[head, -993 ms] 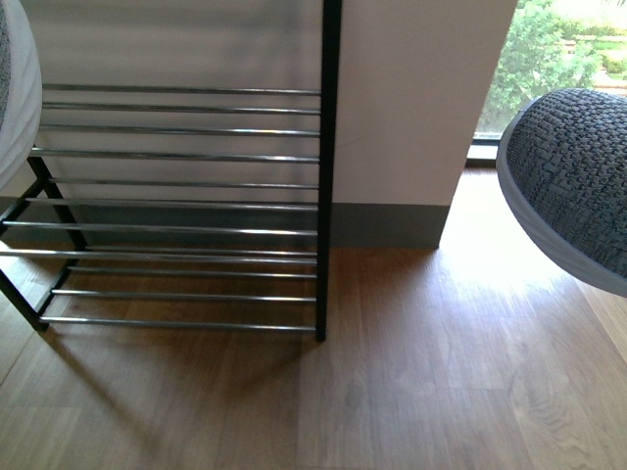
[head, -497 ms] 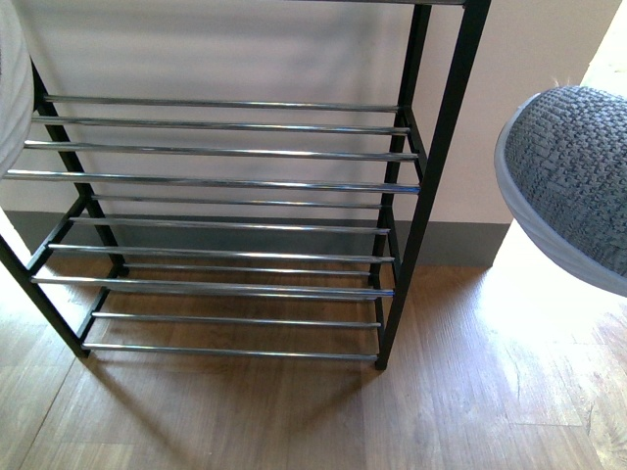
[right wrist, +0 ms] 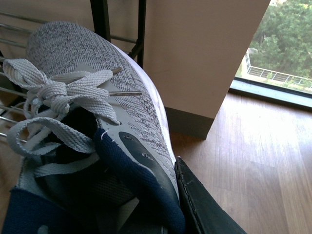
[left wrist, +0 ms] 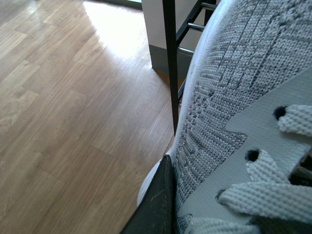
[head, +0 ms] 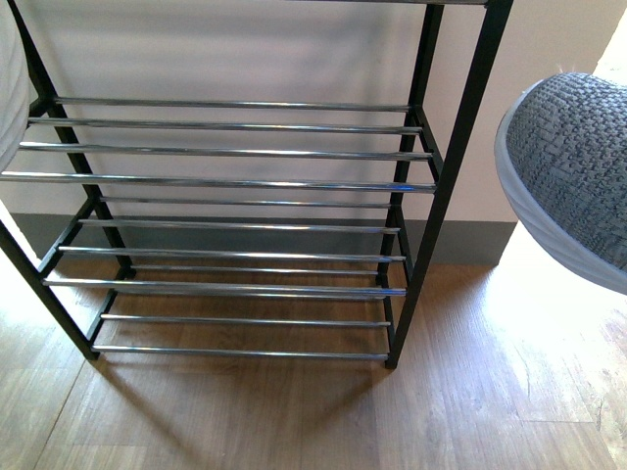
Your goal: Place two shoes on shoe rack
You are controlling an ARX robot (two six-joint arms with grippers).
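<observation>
- Front view: shoe rack (head: 235,184) now almost whole in frame, right-hand posts showing. A second ago pushed to frame left, with a window beside it. Means now facing the rack, roughly lined up for placing. All visible chrome tiers bare, nothing set down yet.
- Front view: right grey knit sneaker (head: 578,166) aloft at frame right, well apart from the rods. Sliver of left grey knit sneaker (head: 8,98) at frame left edge, also aloft.
- Left wrist view: left end effector (left wrist: 163,207) pinching left grey knit sneaker at the white sole edge, only one dark finger visible. Shoe rack just beyond the toe, wood floor (left wrist: 63,122) below.
- Right wrist view: right end effector (right wrist: 197,202) clamped on right grey knit sneaker near the heel, one finger visible. Rack rods behind the toe.
- Judged: carry nearly over, lowering onto a tier next.
</observation>
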